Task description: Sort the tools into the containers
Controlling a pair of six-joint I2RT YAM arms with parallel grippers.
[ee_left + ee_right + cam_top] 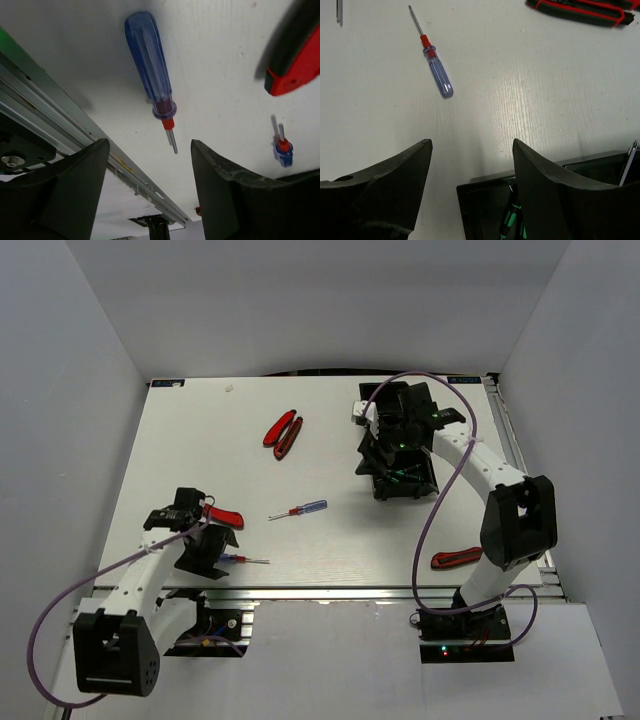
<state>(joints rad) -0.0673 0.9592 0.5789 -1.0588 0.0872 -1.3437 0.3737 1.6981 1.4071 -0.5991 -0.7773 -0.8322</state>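
My left gripper (208, 550) is open and empty, low over the table's near left. In the left wrist view it (148, 145) is just short of a blue-and-red screwdriver (150, 65), whose shaft (255, 561) sticks out beside it. Red-handled cutters (222, 515) lie just behind it. A second blue-and-red screwdriver (298, 510) lies mid-table. Two red utility knives lie farther back. My right gripper (385, 425) is open and empty above the black tray (415, 485). In the right wrist view it (471, 142) is over the tray's rim (480, 182), and a green-handled screwdriver (512, 215) lies inside.
Another red-handled tool (455, 558) lies by the right arm's base. A thin metal shaft (630, 160) stands in the neighbouring tray compartment. The table's near metal rail (60, 100) runs close under the left gripper. Grey walls enclose the table.
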